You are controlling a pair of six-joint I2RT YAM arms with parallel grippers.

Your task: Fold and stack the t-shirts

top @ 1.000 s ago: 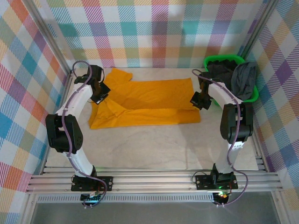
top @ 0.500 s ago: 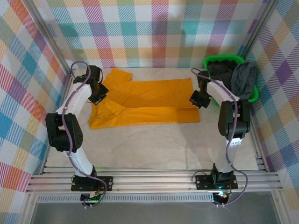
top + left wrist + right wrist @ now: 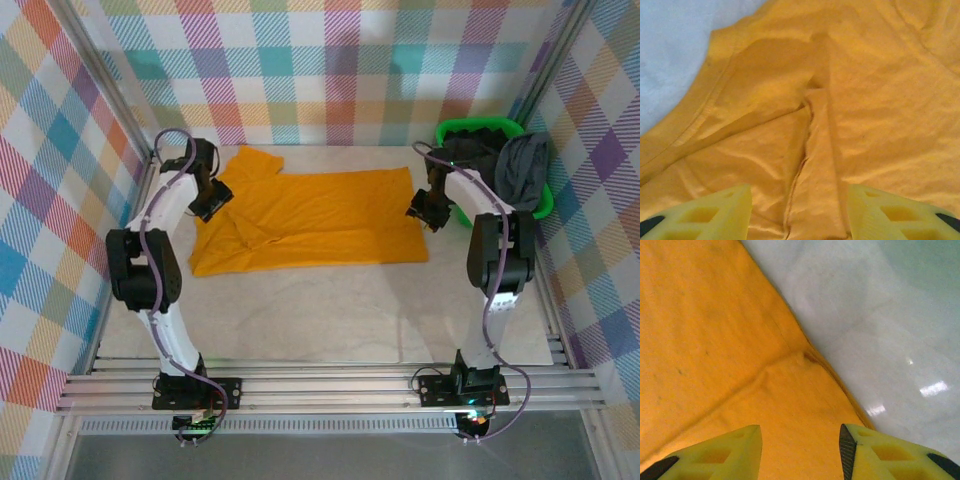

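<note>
No legible text, label, brand, number or sign anywhere: none on the mustard-orange t-shirt point(image 3: 330, 215), none on the green basket point(image 3: 478, 125), none on the desk point(image 3: 330, 310).
</note>
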